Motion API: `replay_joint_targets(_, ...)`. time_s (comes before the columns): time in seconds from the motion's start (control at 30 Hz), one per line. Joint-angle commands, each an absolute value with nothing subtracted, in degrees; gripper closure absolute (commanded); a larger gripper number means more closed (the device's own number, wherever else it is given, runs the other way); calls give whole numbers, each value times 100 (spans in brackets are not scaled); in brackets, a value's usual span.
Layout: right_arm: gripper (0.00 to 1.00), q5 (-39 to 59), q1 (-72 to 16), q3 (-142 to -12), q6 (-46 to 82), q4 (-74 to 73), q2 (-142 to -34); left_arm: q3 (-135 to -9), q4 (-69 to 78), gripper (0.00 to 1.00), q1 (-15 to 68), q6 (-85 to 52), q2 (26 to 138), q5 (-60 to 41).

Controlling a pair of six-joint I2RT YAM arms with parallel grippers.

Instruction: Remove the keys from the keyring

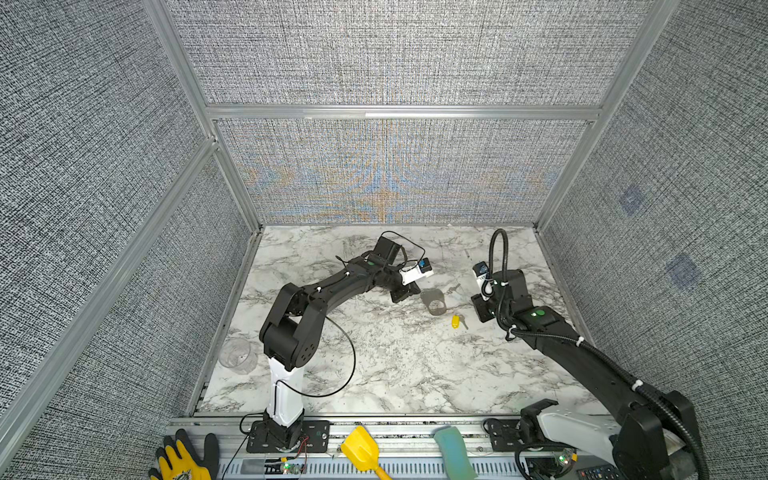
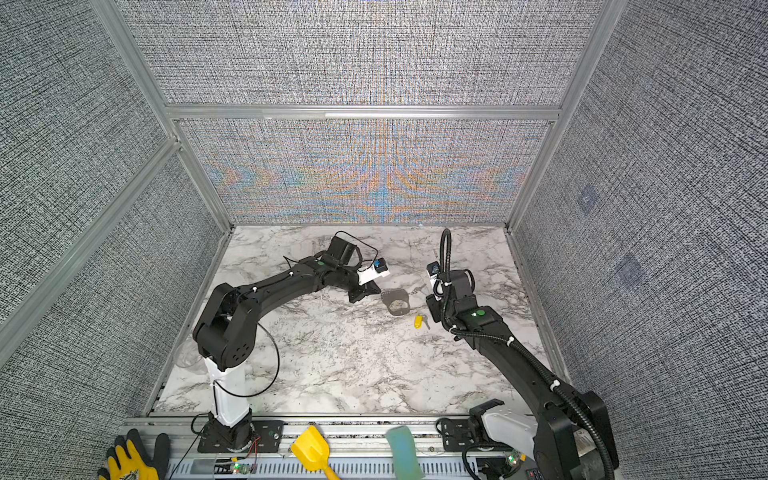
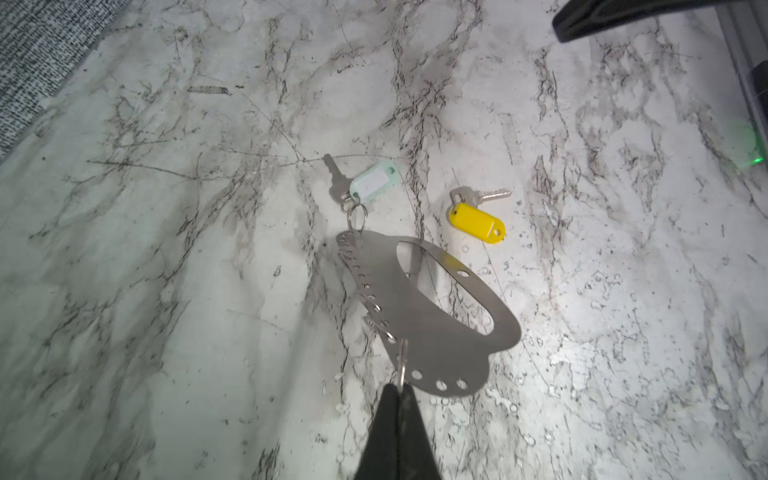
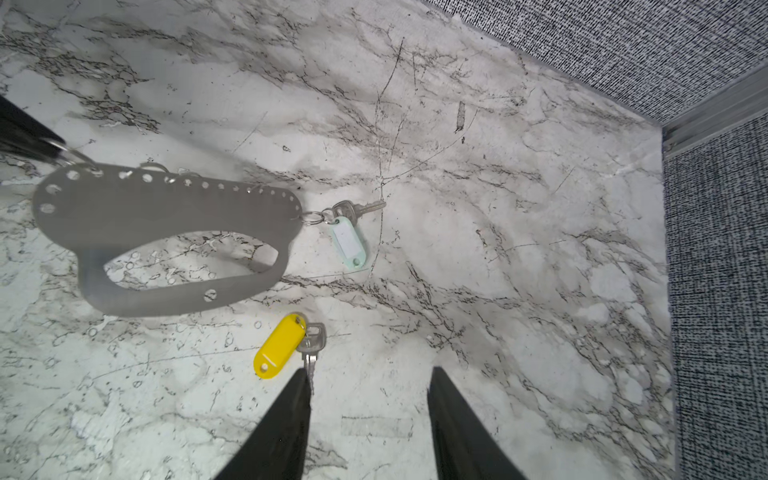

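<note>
Clearly one key off: yellow-tag key (image 4: 280, 351) lies loose on marble table (image 1: 395, 365), just beside right gripper (image 4: 368, 372), jaws apart, empty. Teal-tag key (image 4: 349, 243) on table, linked by small ring (image 4: 312, 217) to keyring (image 4: 166, 208) at end farthest from left gripper (image 3: 400, 388). Left gripper clamped on split ring (image 3: 401, 365) at opposite end. Keyring's long axis runs from left gripper to key. Right arm nearer. Room around key looks ample; fabric wall (image 4: 715, 291) well apart.
</note>
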State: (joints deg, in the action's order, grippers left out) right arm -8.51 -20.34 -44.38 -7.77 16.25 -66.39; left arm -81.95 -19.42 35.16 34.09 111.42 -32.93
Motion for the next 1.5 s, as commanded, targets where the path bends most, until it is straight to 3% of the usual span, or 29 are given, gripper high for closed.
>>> replay_joint_targets(0.0,52,-700,-2045,-4504,-472,1679,-6727,-7899,-1917,100,3410,3569,10974,-3202)
replay_joint_targets(0.63,51,-115,-2177,-5096,230,1560,-8170,-6789,-2249,100,2914,3829,10655,-2893)
replay_joint_targets(0.97,49,235,-2282,-5255,248,1451,-8636,-6495,-2034,74,2867,3510,10324,-2590)
replay_joint_targets(1.27,45,527,-2740,-5767,315,1484,-9315,-5738,-631,65,2865,2444,8989,-2373)
replay_joint_targets(1.3,45,532,-2792,-5893,339,1546,-9459,-5576,-336,63,2865,2225,8773,-2319)
replay_joint_targets(1.33,44,510,-2847,-6011,393,1619,-9588,-5401,-65,40,2865,2037,8587,-2263)
replay_joint_targets(1.37,43,472,-2889,-6122,461,1679,-9694,-5241,203,3,2863,1899,8440,-2249)
replay_joint_targets(1.47,42,353,-2969,-6404,615,1916,-10000,-4701,1176,1,2865,1483,7948,-2246)
